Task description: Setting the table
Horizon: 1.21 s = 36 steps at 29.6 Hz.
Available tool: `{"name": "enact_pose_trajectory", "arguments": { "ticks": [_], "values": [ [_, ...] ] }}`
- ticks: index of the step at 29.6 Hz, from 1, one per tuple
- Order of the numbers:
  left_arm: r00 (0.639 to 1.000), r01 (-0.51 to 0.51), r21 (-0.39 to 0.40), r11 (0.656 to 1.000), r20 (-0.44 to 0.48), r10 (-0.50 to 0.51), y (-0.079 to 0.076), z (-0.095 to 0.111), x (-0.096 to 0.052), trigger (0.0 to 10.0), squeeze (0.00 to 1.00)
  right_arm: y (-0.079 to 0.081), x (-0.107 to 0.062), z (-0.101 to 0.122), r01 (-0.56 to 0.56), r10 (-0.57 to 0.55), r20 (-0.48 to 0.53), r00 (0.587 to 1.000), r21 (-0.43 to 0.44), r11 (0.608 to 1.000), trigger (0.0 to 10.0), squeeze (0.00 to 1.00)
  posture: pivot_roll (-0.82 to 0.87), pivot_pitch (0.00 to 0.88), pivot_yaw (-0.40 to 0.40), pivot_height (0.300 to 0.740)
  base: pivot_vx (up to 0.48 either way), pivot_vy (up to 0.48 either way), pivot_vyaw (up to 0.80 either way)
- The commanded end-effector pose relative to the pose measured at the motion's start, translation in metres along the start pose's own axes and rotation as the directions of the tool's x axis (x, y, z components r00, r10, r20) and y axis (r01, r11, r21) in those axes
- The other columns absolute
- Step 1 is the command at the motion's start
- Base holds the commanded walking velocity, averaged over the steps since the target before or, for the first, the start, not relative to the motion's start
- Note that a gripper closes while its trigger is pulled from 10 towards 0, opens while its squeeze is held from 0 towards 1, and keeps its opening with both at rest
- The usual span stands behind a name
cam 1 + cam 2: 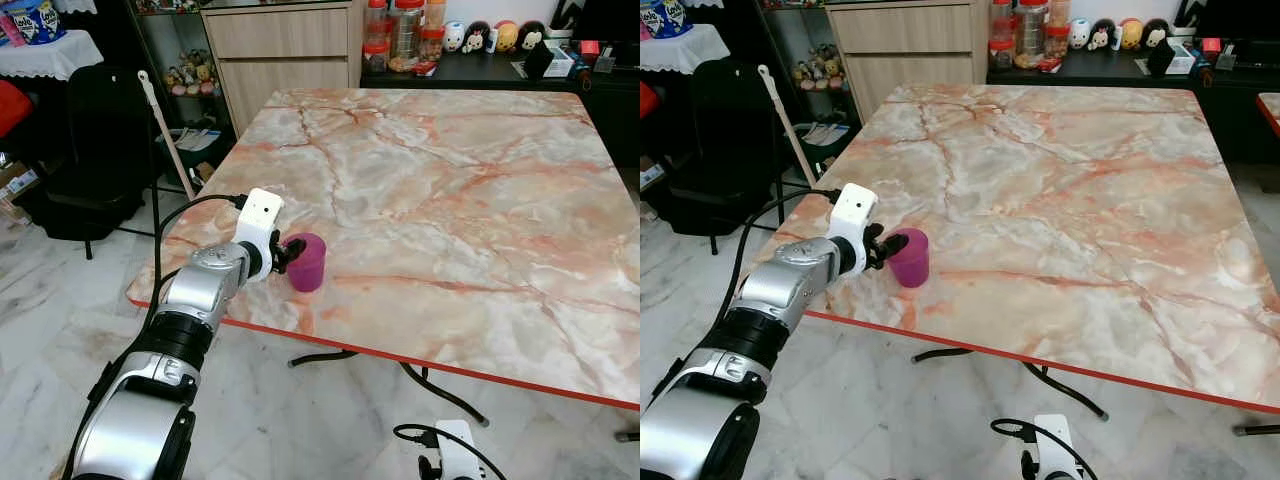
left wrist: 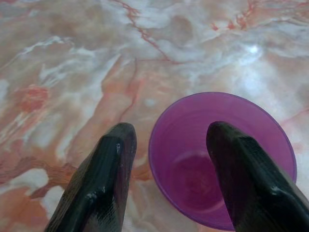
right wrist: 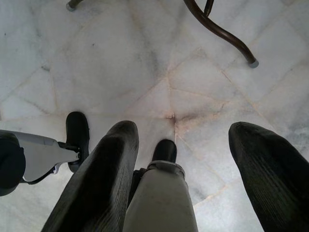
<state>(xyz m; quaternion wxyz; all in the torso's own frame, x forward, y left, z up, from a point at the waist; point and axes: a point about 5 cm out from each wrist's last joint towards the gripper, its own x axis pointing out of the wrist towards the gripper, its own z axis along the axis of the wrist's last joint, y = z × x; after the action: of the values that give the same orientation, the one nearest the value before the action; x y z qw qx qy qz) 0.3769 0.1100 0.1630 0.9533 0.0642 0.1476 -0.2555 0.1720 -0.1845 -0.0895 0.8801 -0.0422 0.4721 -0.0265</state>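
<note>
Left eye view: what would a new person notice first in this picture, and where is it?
First comes the purple cup, upright near the table's front left corner, with the left gripper open at its rim, one finger inside and one outside. The big marble table with its red edge is next. The right gripper hangs open low over the floor.

a bit of the left rim of the purple cup (image 1: 309, 264) was hidden behind the left gripper (image 1: 288, 252). the table (image 1: 450, 200) was cut off at the right edge, and the jars (image 1: 400, 30) behind it at the top.
</note>
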Motion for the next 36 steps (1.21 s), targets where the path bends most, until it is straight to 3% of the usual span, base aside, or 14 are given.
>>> {"name": "enact_pose_trajectory", "arguments": {
  "ticks": [1, 29, 30, 31, 36],
  "values": [
    [0.999, 0.001, 0.013, 1.0, -0.041, 0.0, 0.0005, -0.0044, 0.0009, 10.0, 0.0, 0.0018, -0.0004, -0.0023, 0.002, -0.002, -0.006, 1.0, 0.017, 1.0, 10.0, 0.0, 0.02, 0.047, 0.108, 0.736, 0.0, 0.0, 0.0],
    [0.999, -0.017, 0.014, 1.0, -0.05, 0.018, 0.0034, -0.0057, 0.0012, 9.6, 0.0, 0.0011, -0.0003, -0.0019, 0.004, -0.004, -0.006, 1.0, 0.017, 1.0, 10.0, 0.0, 0.02, 0.045, 0.106, 0.736, 0.0, 0.0, 0.0],
    [0.999, -0.017, 0.014, 1.0, -0.05, 0.018, 0.0036, -0.0055, 0.0012, 0.9, 0.0, 0.0011, -0.0003, -0.0018, 0.004, -0.004, -0.005, 1.0, 0.017, 1.0, 10.0, 0.0, 0.02, 0.044, 0.105, 0.736, 0.0, 0.0, 0.0],
    [0.999, -0.017, 0.014, 1.0, -0.05, 0.018, 0.0037, -0.0054, 0.0011, 0.0, 0.0, 0.0011, -0.0003, -0.0017, 0.004, -0.004, -0.005, 1.0, 0.017, 1.0, 10.0, 0.0, 0.02, 0.043, 0.105, 0.736, 0.0, 0.0, 0.0],
    [0.999, -0.014, 0.014, 1.0, -0.051, 0.015, 0.0035, -0.0054, 0.0013, 0.0, 0.0, 0.001, -0.0002, -0.0014, 0.005, -0.004, -0.005, 1.0, 0.018, 1.0, 10.0, 0.0, 0.02, 0.042, 0.105, 0.736, 0.0, 0.0, 0.0]
  ]
}}
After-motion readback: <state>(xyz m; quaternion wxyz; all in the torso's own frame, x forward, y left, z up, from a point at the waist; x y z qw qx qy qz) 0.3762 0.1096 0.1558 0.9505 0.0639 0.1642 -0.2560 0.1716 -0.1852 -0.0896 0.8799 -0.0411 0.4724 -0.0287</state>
